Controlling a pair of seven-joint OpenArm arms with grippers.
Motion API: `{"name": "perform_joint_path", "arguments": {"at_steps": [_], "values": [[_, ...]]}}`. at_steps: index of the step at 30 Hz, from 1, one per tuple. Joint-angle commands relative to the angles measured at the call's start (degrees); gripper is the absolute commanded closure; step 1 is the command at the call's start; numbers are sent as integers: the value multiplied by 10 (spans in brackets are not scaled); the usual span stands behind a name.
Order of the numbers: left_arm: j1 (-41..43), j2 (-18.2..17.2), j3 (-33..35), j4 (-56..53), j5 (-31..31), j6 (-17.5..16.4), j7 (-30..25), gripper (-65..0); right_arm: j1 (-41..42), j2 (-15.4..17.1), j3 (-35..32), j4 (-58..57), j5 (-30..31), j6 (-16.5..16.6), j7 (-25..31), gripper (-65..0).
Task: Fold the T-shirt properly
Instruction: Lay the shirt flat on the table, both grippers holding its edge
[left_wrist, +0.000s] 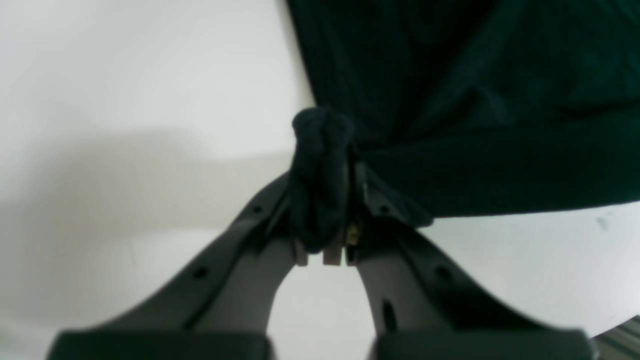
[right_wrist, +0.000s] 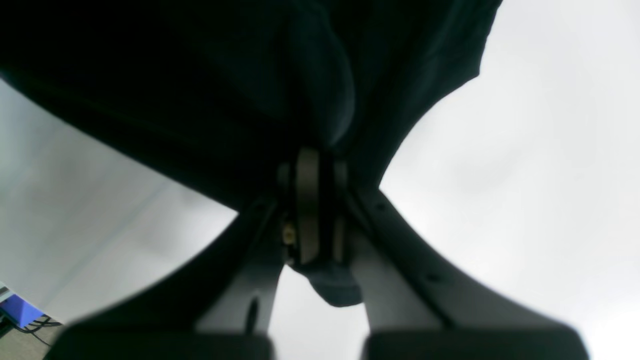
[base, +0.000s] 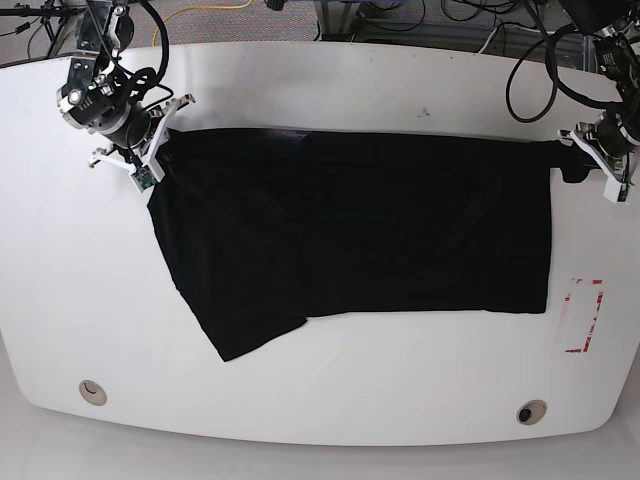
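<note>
Black cloth, the T-shirt, lies spread across the white bench (one sleeve trails toward 7 o'clock). At 3 o'clock the left gripper is clamped on its corner; at 10 o'clock the right gripper pinches the opposite corner.

Left arm: reaches in over the far edge on the base view's right side, wrist bent down low.
Left gripper: jaws pinched together on a bunched corner of the T-shirt.
Right arm: reaches in over the far left corner of the base view, wrist angled inward.
Right gripper: jaws closed on dark cloth, apparently a fold of the same shirt; the wrist view is blurred.
</note>
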Motion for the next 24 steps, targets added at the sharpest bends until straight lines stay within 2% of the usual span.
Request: {"name": "perform_joint_path", "arguments": {"at_steps": [1,11,13,16,19,21,24], "values": [[-16,-14,9,-3,9,0,-12,-10,-9,9,5,9,-1,-3,15,-8],[-22,-14,47,-18,39,0,-12,-13,-38,6,1,7,-1,-3,15,-17],[-20,-14,57,-18,39,0,-12,-13,-39,-1,1,7,-2,-3,15,-49],[-19,-15,62,-18,39,0,-10,-17,-43,-5,4,7,-3,-3,15,-170],[-18,-16,62,-15,39,0,-8,-85,-46,-7,4,7,-3,-3,15,-339],[-18,-22,61,-14,39,0,2,-179,-51,-7,4,10,-3,-3,15,-455],[-18,-27,59,-14,38,0,15,-312,-55,-7,2,15,1,-3,15,-571]]}}
